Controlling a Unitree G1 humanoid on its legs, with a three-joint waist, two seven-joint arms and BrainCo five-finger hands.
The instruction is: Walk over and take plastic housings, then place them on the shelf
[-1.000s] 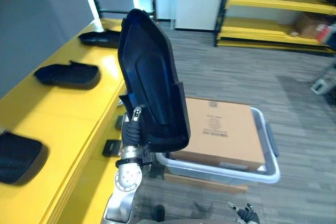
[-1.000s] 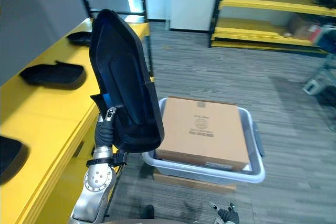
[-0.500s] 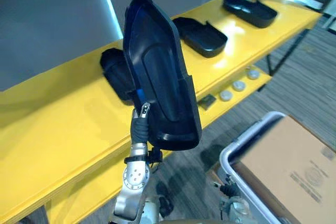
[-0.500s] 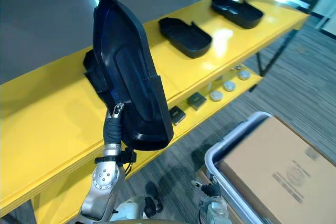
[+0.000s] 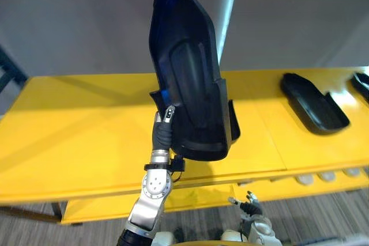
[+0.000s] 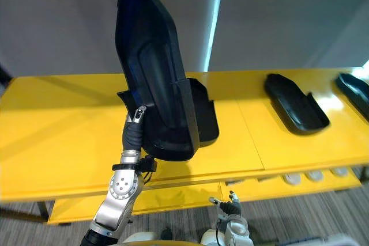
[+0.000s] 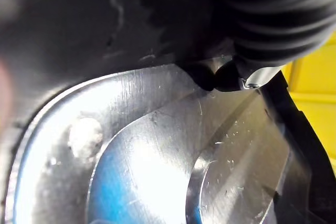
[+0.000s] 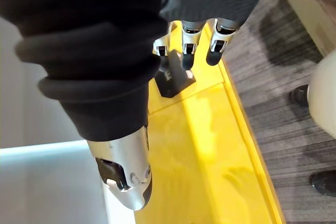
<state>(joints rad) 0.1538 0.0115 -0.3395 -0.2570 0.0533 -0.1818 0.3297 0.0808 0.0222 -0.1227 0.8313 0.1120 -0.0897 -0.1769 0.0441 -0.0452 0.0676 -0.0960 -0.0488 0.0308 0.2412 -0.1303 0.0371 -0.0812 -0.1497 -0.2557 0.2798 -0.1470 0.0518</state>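
Note:
My left hand (image 5: pixel 164 132) is shut on the lower edge of a large black plastic housing (image 5: pixel 190 79) and holds it upright, hollow side towards me, in front of the yellow shelf (image 5: pixel 75 136). Up close in the left wrist view, the housing's glossy inside (image 7: pixel 157 156) lies past the hand's dark cover (image 7: pixel 273 14). A second housing (image 6: pixel 206 113) lies on the shelf right behind the held one. Further right lie another (image 5: pixel 314 103) and the tip of a third (image 5: pixel 362 82). My right hand (image 5: pixel 249 207) hangs low, its fingers (image 8: pixel 197 38) straight and holding nothing.
The shelf top to the left of the held housing is bare yellow board. A lower yellow level carries round discs (image 5: pixel 326 176) and a small black block (image 8: pixel 176 77). A grey wall with a bright light strip (image 5: pixel 230 15) stands behind the shelf. Grey carpet (image 8: pixel 294 56) lies below.
The camera has swung round to face the shelf squarely, so the bin with the cardboard box has left the picture. The housing stays upright in my left hand.

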